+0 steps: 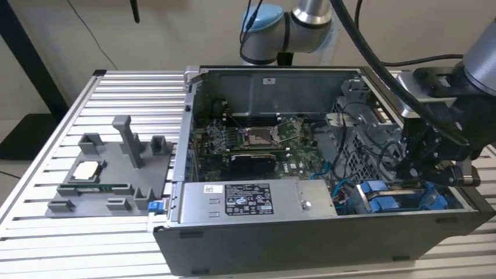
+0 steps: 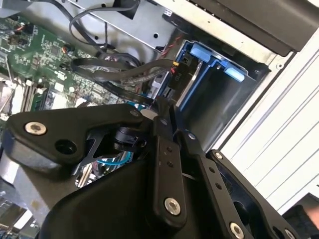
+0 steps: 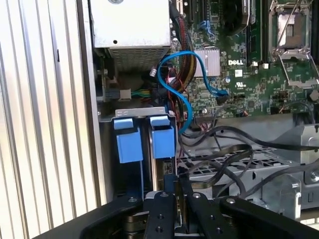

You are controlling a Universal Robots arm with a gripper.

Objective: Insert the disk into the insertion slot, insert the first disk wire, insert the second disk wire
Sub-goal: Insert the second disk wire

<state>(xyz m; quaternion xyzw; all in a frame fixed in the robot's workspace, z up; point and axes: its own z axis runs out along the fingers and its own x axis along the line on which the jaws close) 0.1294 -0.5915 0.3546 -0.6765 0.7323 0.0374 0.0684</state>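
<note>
From the exterior view's left: your table [image 1: 46, 244] carries a grey fixture [image 1: 108, 180]; the open case [image 1: 310, 244] sits at centre, with motherboard [image 1: 259, 145] and power supply [image 1: 256, 200]. At the exterior view's right, the gripper [image 1: 414, 174] reaches into the slot [image 1: 403, 200], beside its blue fittings. In the first wrist view the disk [image 3: 162, 164] appears seated edge-on in the slot [image 3: 132, 144], behind a blue tab. The jaws stand nearly together at the disk's connector edge; whether they pinch a wire plug, you cannot tell. Likely risks: loose black cables [image 3: 224, 149] snagging the gripper [image 3: 175, 191], or a plug meeting the connector askew and jamming.
</note>
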